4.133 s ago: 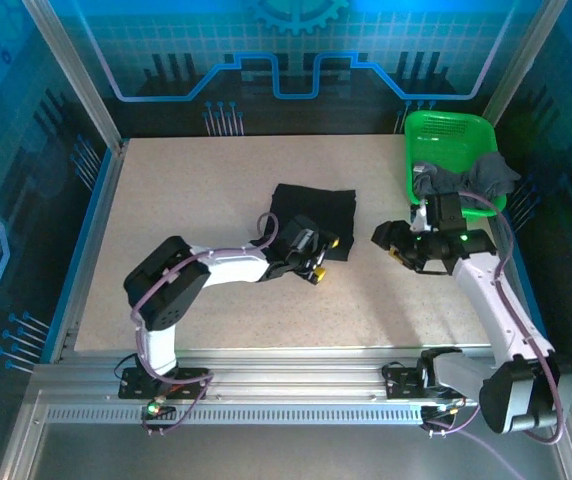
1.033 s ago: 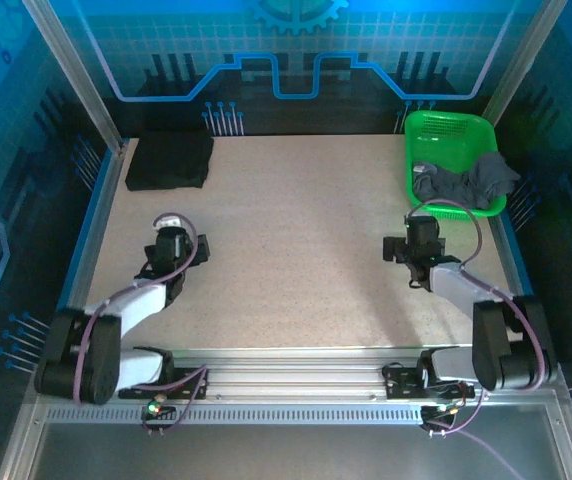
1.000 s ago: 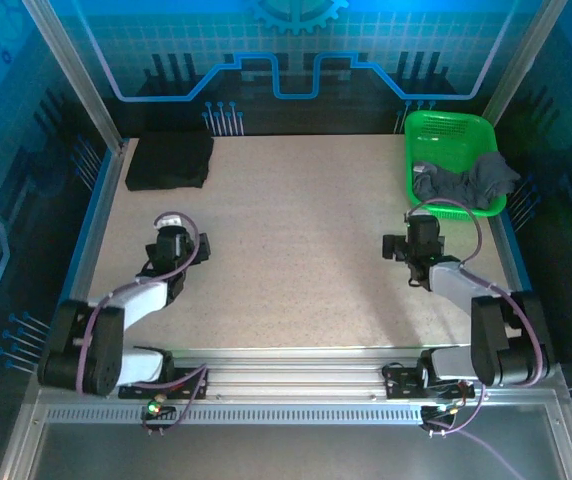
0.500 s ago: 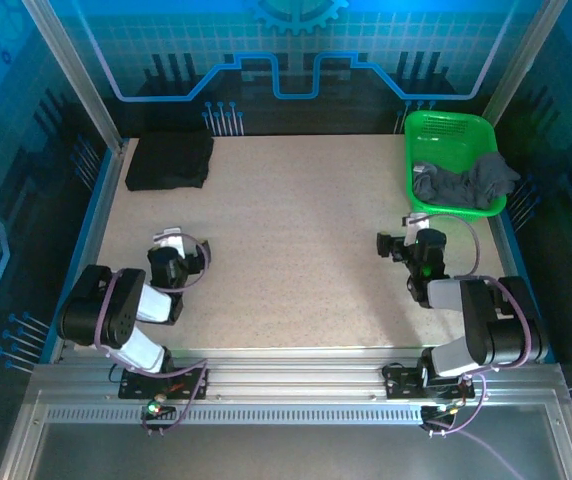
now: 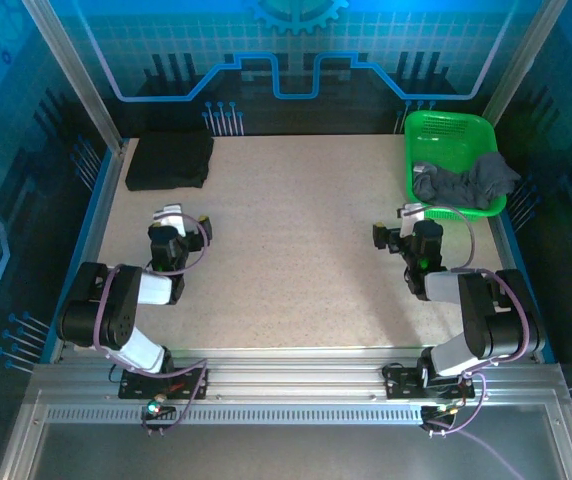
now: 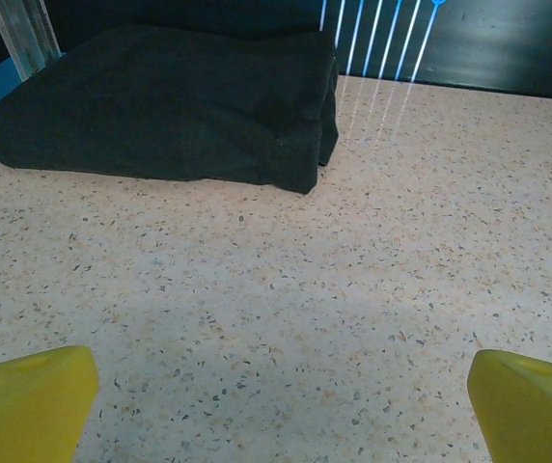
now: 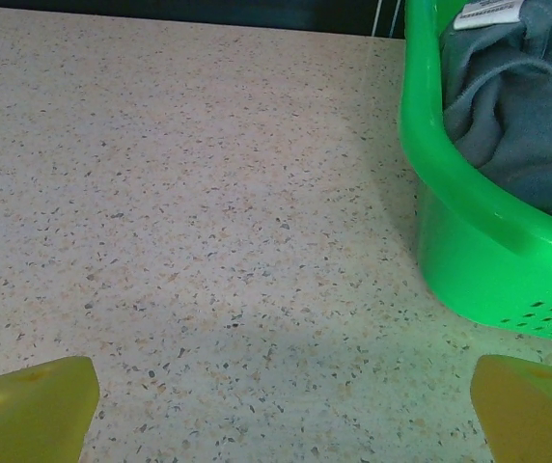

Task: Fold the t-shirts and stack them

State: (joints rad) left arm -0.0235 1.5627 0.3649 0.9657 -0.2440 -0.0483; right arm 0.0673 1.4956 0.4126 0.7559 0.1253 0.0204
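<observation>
Folded black t-shirt (image 5: 169,160) sits at my bench's (image 5: 296,230) far-left corner. Dark grey t-shirt (image 5: 466,183) lies, crumpled I think, in the green basket (image 5: 444,132). Left jaws and right jaws both spread wide, empty.

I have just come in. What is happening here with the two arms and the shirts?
Neither arm holds anything now. The left gripper and the right gripper are both open, low over bare table. The black t-shirt lies folded at the far left corner; the dark grey t-shirt sits crumpled in the green basket.
</observation>
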